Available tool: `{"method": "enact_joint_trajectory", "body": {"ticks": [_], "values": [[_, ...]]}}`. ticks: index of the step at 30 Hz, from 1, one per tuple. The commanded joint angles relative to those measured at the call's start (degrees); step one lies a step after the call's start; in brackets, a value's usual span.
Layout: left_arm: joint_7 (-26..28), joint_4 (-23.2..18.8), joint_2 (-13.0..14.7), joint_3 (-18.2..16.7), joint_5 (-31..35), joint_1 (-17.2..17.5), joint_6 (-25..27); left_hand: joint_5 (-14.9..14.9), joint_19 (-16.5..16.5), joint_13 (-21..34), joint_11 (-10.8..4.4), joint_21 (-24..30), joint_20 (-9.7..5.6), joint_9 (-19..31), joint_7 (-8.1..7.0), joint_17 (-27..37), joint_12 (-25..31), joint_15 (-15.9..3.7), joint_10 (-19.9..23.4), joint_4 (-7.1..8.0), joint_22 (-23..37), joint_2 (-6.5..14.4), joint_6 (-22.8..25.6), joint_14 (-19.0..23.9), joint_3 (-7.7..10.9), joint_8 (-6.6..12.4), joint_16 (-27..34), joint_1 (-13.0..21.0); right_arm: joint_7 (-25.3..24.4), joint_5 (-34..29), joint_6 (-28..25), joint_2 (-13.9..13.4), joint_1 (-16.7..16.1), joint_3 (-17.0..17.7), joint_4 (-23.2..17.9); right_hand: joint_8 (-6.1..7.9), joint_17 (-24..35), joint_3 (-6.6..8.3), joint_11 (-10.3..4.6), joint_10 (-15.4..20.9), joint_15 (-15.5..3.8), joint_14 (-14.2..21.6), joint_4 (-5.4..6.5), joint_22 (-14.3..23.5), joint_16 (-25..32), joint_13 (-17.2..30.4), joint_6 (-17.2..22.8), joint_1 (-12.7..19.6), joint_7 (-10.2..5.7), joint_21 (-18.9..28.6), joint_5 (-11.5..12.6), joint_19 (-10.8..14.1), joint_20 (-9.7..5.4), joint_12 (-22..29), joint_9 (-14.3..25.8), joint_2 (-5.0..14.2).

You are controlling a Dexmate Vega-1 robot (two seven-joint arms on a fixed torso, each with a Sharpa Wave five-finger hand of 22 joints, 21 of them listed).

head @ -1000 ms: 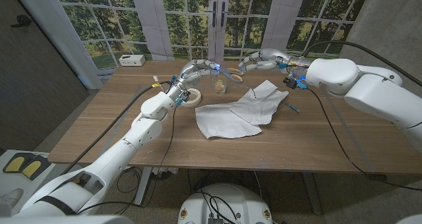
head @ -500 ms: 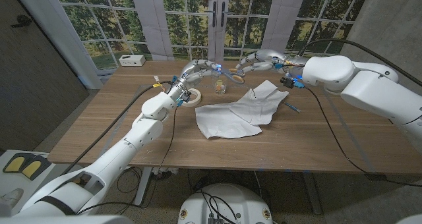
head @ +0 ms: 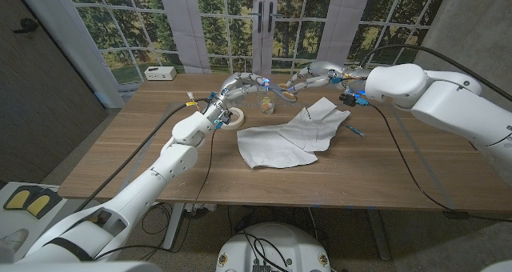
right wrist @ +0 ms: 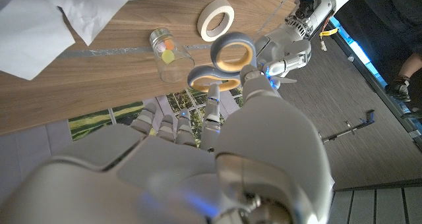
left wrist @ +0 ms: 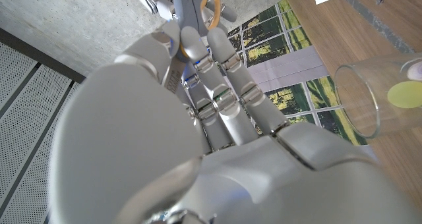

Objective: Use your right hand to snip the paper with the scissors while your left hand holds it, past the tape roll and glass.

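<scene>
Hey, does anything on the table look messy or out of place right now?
The white paper sheet lies crumpled and folded over itself mid-table, not flat. The small clear glass and the white tape roll stand beyond it, looking undisturbed. Nothing appears spilled.

white box (head: 160,73), pen (head: 353,130), wooden table (head: 160,156)

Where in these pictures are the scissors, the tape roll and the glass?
Scissors (right wrist: 232,53): right wrist view, upper handle ring.
Tape roll (right wrist: 217,20): right wrist view, its white ring.
Glass (right wrist: 169,55): right wrist view, its clear side wall.
</scene>
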Motion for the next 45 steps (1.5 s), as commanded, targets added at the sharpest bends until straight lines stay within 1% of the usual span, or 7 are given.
{"method": "enact_joint_trajectory", "body": {"ticks": [1,5,21,33,38,42,45], "values": [[-0.7,0.3,0.0,0.1,-0.3,-0.3,-0.2,0.1,-0.4,12.3,-1.66,0.5,-1.88,0.2,-0.18,0.1,0.3,0.14,2.2,0.36,0.0,0.4,0.4,-0.3,0.77,-0.13,0.3,-0.2,-0.1,-1.3,-2.6,-0.1,1.1,-1.1,-1.1,0.57,0.0,0.42,0.05,1.0,0.33,0.2,0.2,0.3,0.5,0.1,1.3,0.9,0.36,0.4,-0.2,0.0,0.02,0.5,0.3,-0.29],[0.1,0.1,-0.1,-0.1,0.1,0.0,-0.4,0.1,-0.5,12.3,-1.66,0.6,-1.89,0.2,-0.07,0.1,0.3,0.15,2.3,0.36,0.0,0.5,0.4,-0.3,0.79,-0.17,0.3,-0.2,0.1,-1.9,-3.1,-0.1,1.5,-1.7,-1.3,0.68,0.0,0.46,-0.44,1.5,0.23,0.3,0.26,0.3,0.5,0.1,1.7,1.0,0.11,0.5,-0.2,0.1,0.01,0.8,0.3,-0.35],[0.4,-1.1,0.5,-0.2,0.0,0.6,-0.1,0.1,-0.8,12.5,-1.61,0.9,-1.88,0.2,-0.05,0.2,0.3,0.13,2.4,0.32,0.0,0.5,0.5,-0.3,0.81,-0.33,0.4,-0.2,1.2,-6.0,-4.9,0.0,3.7,-4.3,-2.6,0.88,0.0,0.52,-0.37,2.3,-0.12,0.9,0.37,0.2,0.6,0.1,2.4,1.4,0.18,0.7,-0.4,0.6,-0.03,1.1,0.4,-0.53],[0.3,-1.6,0.7,-0.2,-0.2,0.8,0.2,0.1,-0.9,12.5,-1.64,1.2,-1.91,0.3,-0.09,0.3,0.2,0.14,2.4,0.31,0.1,0.5,0.5,-0.2,0.81,-0.44,0.4,-0.1,3.6,-9.7,-7.8,0.3,6.1,-7.0,-4.0,0.91,0.0,0.6,-0.67,2.8,-0.31,1.5,0.36,0.2,0.7,0.1,2.7,1.7,0.28,0.8,-0.5,1.0,-0.04,1.2,0.4,-0.65],[0.5,-1.9,0.8,-0.2,-0.2,1.0,0.2,0.1,-0.9,12.5,-1.65,1.3,-1.89,0.3,-0.09,0.3,0.2,0.14,2.5,0.32,0.1,0.5,0.6,-0.2,0.8,-0.47,0.4,-0.1,4.5,-11.7,-8.4,0.5,7.2,-8.4,-4.4,1.18,0.0,0.62,-0.56,3.0,-0.52,1.9,0.37,0.2,0.8,0.1,3.5,1.9,0.28,0.9,-0.5,1.4,-0.1,1.3,0.4,-0.75],[0.7,-2.3,1.0,-0.2,0.0,1.1,0.3,0.1,-0.9,12.5,-1.63,1.4,-1.9,0.3,-0.08,0.3,0.1,0.16,2.4,0.32,0.1,0.5,0.6,-0.2,0.79,-0.52,0.4,-0.1,5.0,-13.5,-8.9,1.0,8.0,-9.5,-4.7,1.85,0.0,0.58,-0.99,4.1,-0.97,2.6,0.37,0.2,0.9,0.1,5.4,2.3,-0.27,1.1,-0.5,2.1,-0.07,1.6,0.5,-1.05],[0.9,-2.4,1.1,-0.3,0.1,1.2,0.3,0.1,-0.9,12.5,-1.64,1.5,-1.89,0.3,-0.07,0.3,0.1,0.18,2.5,0.36,0.1,0.6,0.6,-0.1,0.79,-0.52,0.5,-0.2,3.7,-13.8,-8.2,1.3,6.8,-8.8,-4.9,2.79,-0.1,0.42,-1.92,6.5,-1.62,3.6,0.38,0.2,0.9,0.1,8.2,2.7,-0.97,1.2,-0.4,2.8,-0.1,2.4,0.5,-1.51]]}}
